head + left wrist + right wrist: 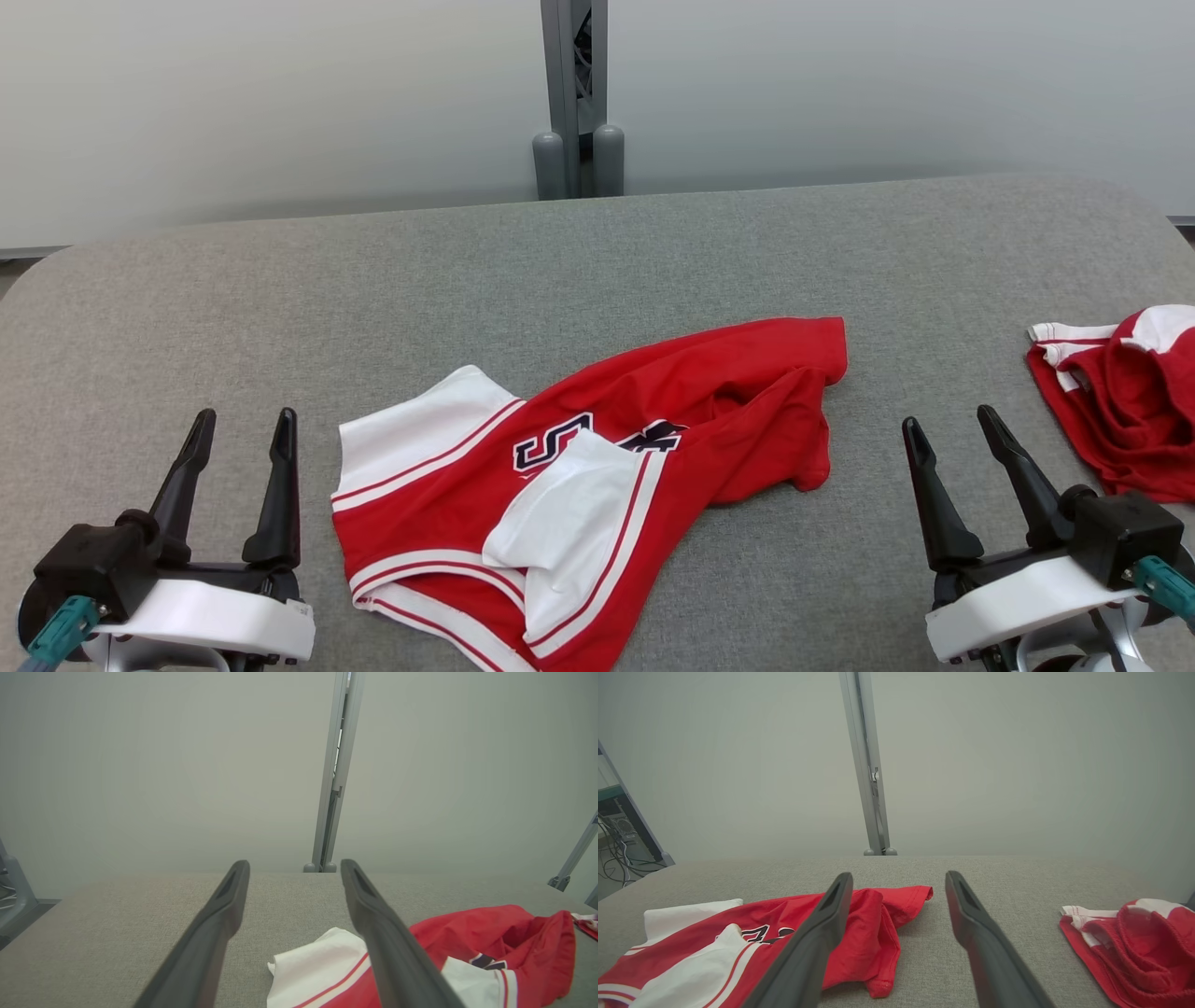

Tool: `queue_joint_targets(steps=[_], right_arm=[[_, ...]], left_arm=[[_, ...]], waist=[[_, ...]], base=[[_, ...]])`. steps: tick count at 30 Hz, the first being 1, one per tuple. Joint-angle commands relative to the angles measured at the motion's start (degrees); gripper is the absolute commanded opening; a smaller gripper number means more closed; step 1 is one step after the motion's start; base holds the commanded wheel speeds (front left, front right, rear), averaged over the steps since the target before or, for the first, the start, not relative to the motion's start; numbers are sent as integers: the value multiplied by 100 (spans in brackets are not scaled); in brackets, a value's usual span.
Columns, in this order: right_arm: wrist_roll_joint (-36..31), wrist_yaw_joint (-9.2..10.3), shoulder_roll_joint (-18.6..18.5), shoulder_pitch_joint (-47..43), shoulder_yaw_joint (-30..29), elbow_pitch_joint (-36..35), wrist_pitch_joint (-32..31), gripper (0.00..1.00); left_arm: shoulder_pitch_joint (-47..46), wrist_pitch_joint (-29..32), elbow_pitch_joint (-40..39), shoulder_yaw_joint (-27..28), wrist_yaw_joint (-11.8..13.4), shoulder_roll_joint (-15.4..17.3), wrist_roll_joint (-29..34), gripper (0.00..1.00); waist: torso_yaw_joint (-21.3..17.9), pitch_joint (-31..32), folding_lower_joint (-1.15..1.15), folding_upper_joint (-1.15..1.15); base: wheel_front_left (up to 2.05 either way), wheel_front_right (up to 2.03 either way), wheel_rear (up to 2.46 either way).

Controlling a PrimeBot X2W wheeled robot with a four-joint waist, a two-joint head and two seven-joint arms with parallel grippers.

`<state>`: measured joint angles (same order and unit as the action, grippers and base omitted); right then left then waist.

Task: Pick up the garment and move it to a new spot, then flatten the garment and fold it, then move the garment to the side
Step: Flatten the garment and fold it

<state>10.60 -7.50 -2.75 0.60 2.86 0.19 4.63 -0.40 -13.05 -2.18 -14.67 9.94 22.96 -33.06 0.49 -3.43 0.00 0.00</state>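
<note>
Here's the grey padded table stretched wide in front of me, and in the middle of it, nearer my edge, lies the garment, a red shirt with white sleeves. It's a mess: rumpled, the body twisted off toward the far right, the hem bunched up, and one white sleeve flopped over the chest, half covering the dark lettering. Over at the table's right edge sits a second red and white piece, crumpled in a heap and well apart from the shirt; I can't tell whether that one is finished with or waiting. So where do I stand? By my reckoning right at the start, or at best just past the relocating: nothing is flattened, nothing folded, nothing set aside. My left gripper hovers at the shirt's left, just beside the white shoulder, fingers spread wide and empty. My right gripper sits between the shirt and the heap, near the bunched hem, fingers likewise parted with nothing between them. Neither touches cloth. What's left, as I judge it: take hold, lift and place, pull that sleeve off the chest, smooth the body out, fold, then slide the bundle aside. That's practically the whole job.
</note>
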Motion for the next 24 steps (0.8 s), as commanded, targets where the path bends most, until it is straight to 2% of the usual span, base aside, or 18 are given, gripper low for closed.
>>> queue_joint_targets(steps=[1, 16, 21, 24], right_arm=[[29, 2, -33, -20, -2, -30, 14, 100], [53, 2, -33, 72, -15, -3, 46, 100], [32, 2, -33, 122, -8, -48, 22, 100], [16, 2, -31, 182, 51, -57, 21, 100]], left_arm=[[-7, 10, -22, 0, 30, 36, -22, 100], [-39, 43, -120, -57, 123, 38, 6, 100], [-246, 463, -190, -422, -84, -1, -32, 100], [-420, 872, -115, -757, -296, -107, -129, 100]], waist=[[6, 0, 0, 0], [18, -65, 0, 0], [11, -157, 0, 0], [-39, -278, 0, 0]], base=[[0, 0, 0], [0, 0, 0], [0, 0, 0], [0, 0, 0]])
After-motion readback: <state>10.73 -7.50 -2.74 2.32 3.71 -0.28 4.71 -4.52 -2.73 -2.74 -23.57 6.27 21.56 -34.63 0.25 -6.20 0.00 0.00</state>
